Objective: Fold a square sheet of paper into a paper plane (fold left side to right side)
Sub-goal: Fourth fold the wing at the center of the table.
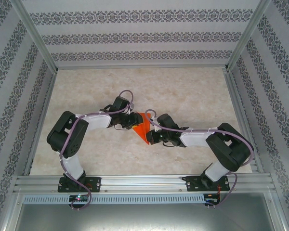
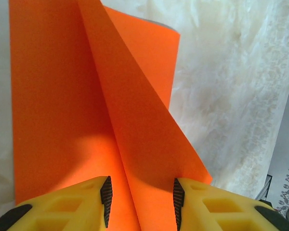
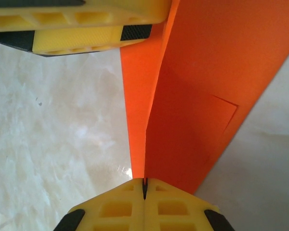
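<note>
Right hand (image 3: 144,186): fingers pressed together, pinching an edge of the orange sheet (image 3: 197,96). The paper rises from that seam in two layers. Left hand (image 2: 142,201): spread, pads (image 2: 106,195) on either side of a raised flap. It doesn't look clamped on it.

Both hands meet over the sheet near the middle of the table (image 1: 192,91), a bit closer to the near edge and well apart from both side edges.

Progress, my read: mid-fold. At least one sharp diagonal crease is in, and from the top camera the outline is already a narrow wedge pointing toward the near edge. The flap stands up and isn't laid flat. Left to do: carry it over to the right, line up the edges, press the crease, let go.

Paper: plain bright orange, unmarked, thin. The far edge curls up off the table. The right wrist view shows a faint angled crease line in the upper layer.
</note>
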